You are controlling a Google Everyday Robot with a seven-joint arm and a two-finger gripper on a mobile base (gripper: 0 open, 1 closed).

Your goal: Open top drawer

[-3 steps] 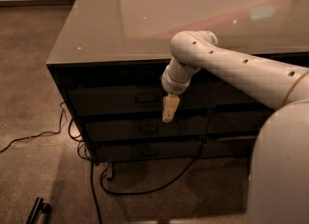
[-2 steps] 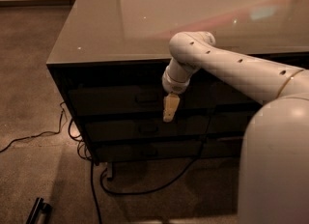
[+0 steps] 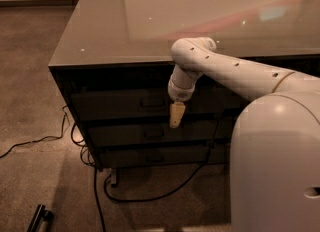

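Little has shifted since the earlier frames: the robot's white body (image 3: 275, 166) now fills slightly more of the near right corner, while the gripper (image 3: 176, 116) hangs at almost the same spot in front of the drawers. Brown carpet (image 3: 30, 76) covers the floor to the left and near side. On it stands the bench (image 3: 110, 31), with a smooth, glossy grey top and a dark front. From the body, the white arm (image 3: 235, 71) reaches left across the bench's front edge and bends downward at its wrist. Just under the bench top, the top drawer (image 3: 110, 105) sits flush with the front, fully closed. Two shorter drawers lie below it, the middle one (image 3: 120, 135) and the lowest one (image 3: 130, 157), both closed as well. The tan gripper points straight down over the top drawer's front, just right of its small bar handle (image 3: 151, 103) and not on it; whether its jaws are spread or pressed together cannot be told. Black cables (image 3: 150, 196) loop over the carpet under the bench, and a short dark bar (image 3: 39, 218) lies at the near left.
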